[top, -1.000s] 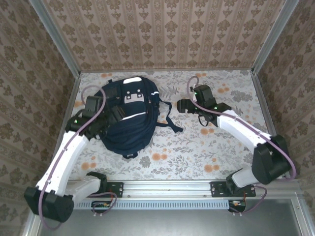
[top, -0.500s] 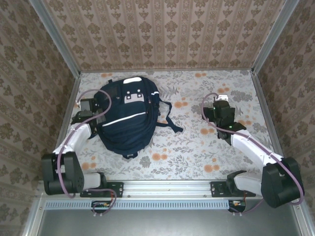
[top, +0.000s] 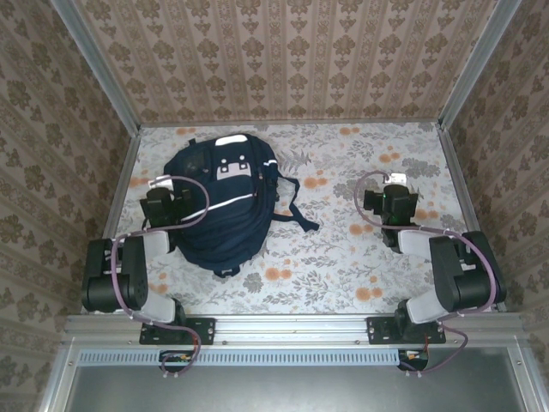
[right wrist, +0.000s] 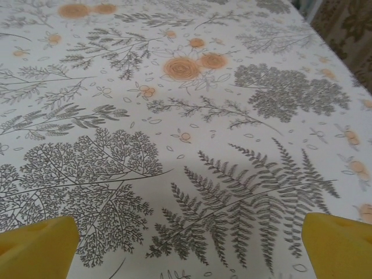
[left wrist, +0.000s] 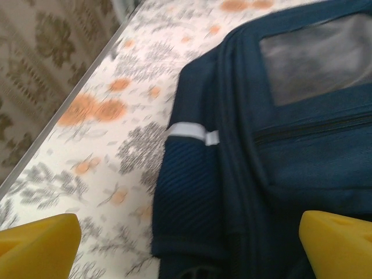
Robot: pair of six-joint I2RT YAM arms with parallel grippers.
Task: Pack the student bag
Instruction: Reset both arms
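The student bag (top: 221, 206), a large navy-blue backpack with a thin white stripe and white top patches, lies flat on the left half of the table. Its dark straps (top: 290, 204) trail off to the right. My left gripper (top: 160, 190) is beside the bag's left edge, open with nothing held. In the left wrist view the bag (left wrist: 279, 151) and its white stripe end (left wrist: 190, 131) lie ahead, with the left gripper (left wrist: 189, 247) spread wide. My right gripper (top: 395, 194) is open over bare cloth at the right, well away from the bag. In its wrist view the right gripper (right wrist: 189, 247) frames only printed ferns.
A floral cloth (top: 343, 257) covers the table. Patterned walls with metal posts (top: 129, 163) close in the left, back and right sides. The left wall's edge (left wrist: 64, 110) runs close beside the bag. Both arms are folded back near their bases.
Both arms have come down closer to the table. The left gripper came off the bag's left side. The right gripper moved from near the straps out to the right.
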